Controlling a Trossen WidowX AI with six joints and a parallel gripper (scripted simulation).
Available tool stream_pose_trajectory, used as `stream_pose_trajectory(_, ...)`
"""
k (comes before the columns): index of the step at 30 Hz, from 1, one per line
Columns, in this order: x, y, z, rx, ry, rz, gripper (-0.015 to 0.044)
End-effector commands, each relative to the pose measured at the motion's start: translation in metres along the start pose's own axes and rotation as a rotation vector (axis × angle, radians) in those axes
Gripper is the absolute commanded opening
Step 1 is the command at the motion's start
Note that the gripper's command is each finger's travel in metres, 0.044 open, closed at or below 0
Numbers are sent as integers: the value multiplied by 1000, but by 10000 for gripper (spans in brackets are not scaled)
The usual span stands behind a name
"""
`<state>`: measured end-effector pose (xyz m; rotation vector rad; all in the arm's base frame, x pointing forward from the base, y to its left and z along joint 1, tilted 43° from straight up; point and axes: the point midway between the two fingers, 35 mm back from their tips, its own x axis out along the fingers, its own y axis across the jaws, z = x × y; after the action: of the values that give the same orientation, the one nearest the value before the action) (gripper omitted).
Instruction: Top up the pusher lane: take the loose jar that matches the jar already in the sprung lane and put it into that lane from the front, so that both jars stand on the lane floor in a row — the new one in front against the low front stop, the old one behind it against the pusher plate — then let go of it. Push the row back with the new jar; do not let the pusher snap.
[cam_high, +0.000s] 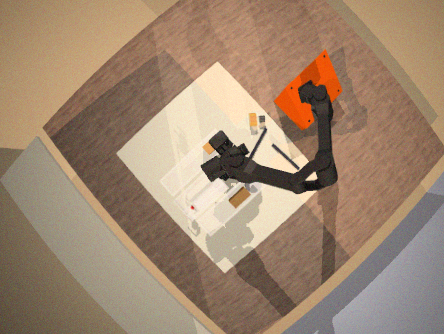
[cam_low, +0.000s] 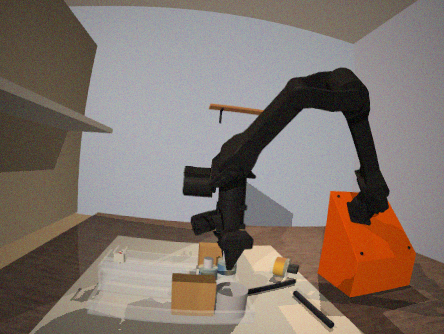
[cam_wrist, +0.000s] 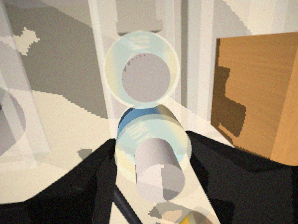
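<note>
My gripper (cam_wrist: 150, 141) (cam_low: 229, 268) is shut on a pale glass jar (cam_wrist: 161, 175) (cam_low: 221, 267) with a grey-white lid and a blue band. It holds the jar upright at the front end of the clear rack (cam_low: 145, 280). Just behind it in the lane stands the matching jar (cam_wrist: 145, 77) (cam_low: 207, 263); in the wrist view the two overlap or touch. Behind that jar, a pale plate (cam_wrist: 140, 26) shows in the lane. The low front stop and the held jar's base are hidden. In the top view the arm covers both jars.
Brown blocks (cam_high: 239, 197) (cam_low: 194, 296) (cam_high: 208, 147) (cam_wrist: 260, 85) stand in the lanes on either side. A grey cylinder (cam_low: 231, 300) stands at the rack front. An orange-banded jar (cam_low: 280, 266) (cam_high: 253, 120) and black bars (cam_low: 272, 286) (cam_low: 314, 309) lie in front.
</note>
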<state>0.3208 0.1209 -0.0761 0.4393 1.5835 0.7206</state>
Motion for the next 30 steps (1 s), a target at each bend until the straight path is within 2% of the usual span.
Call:
stream_pose_trajectory(1, -4, 1, 10, -13, -25, 2, 0)
stream_pose_trajectory(30, -4, 1, 14, -13, -26, 2, 0)
